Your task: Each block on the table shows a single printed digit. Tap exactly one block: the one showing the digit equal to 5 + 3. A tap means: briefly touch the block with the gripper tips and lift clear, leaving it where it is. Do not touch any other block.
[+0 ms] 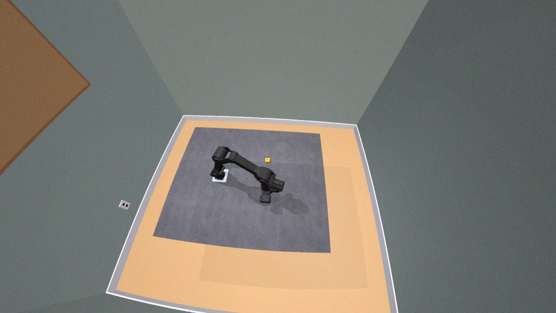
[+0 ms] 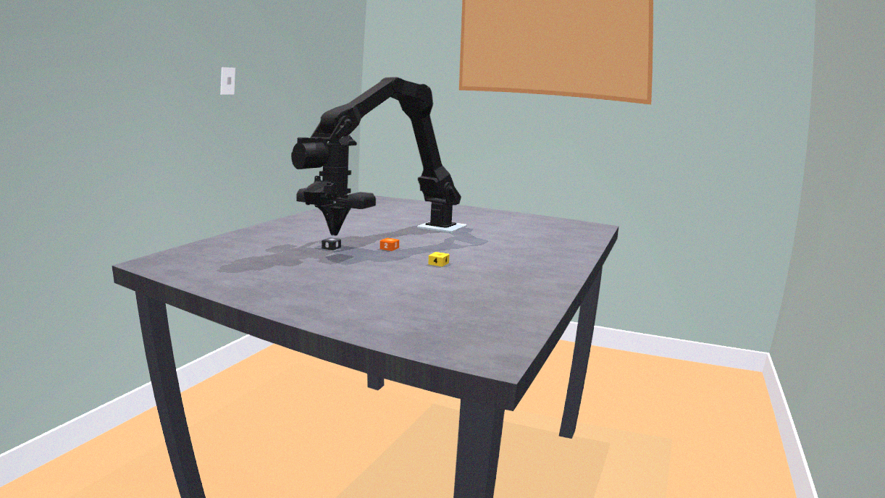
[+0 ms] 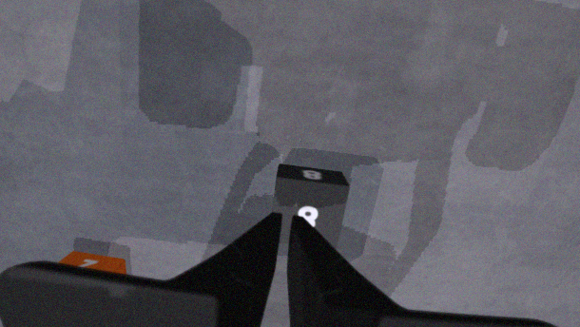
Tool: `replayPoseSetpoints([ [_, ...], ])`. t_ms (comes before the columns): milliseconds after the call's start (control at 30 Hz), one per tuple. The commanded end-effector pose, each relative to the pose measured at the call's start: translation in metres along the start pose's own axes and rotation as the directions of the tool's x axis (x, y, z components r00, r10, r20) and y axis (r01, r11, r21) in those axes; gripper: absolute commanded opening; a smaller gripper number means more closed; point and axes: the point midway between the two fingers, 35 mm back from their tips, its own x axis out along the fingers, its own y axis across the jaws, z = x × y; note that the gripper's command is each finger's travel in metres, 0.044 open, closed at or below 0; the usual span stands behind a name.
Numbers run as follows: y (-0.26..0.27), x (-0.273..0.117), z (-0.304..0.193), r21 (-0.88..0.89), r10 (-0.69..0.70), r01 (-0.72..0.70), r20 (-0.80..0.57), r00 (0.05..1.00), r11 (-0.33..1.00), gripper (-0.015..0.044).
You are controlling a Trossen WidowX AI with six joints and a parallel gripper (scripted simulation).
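The black block point(image 2: 331, 245) point(image 3: 328, 192) shows a white 8 and sits on the table point(image 1: 186, 209) point(image 2: 396, 309). My gripper point(image 2: 334, 234) point(image 3: 285, 224) is shut with nothing between its tips. The tips are just above the black block and cover part of its top face in the wrist view; contact cannot be made out. The orange block point(image 2: 389, 245) point(image 3: 97, 264) shows a 2 in the exterior view and is partly hidden by a finger in the wrist view. The yellow block point(image 1: 267, 159) point(image 2: 439, 259) shows a 4. The black block is hidden in the top view.
The arm's white base plate point(image 1: 214, 179) point(image 2: 424, 226) lies on the table behind the blocks in the exterior view. The orange block is between the black and yellow blocks. The arm's shadow falls across the table.
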Motion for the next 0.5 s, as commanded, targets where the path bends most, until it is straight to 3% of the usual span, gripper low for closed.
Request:
replayPoseSetpoints([
  [0,0.001,0.01,-0.001,-0.003,0.006,-0.006,-0.01,1.0,1.0,0.002],
  [467,0.0,0.005,-0.001,-0.001,0.003,-0.003,-0.006,1.0,1.0,0.002],
])
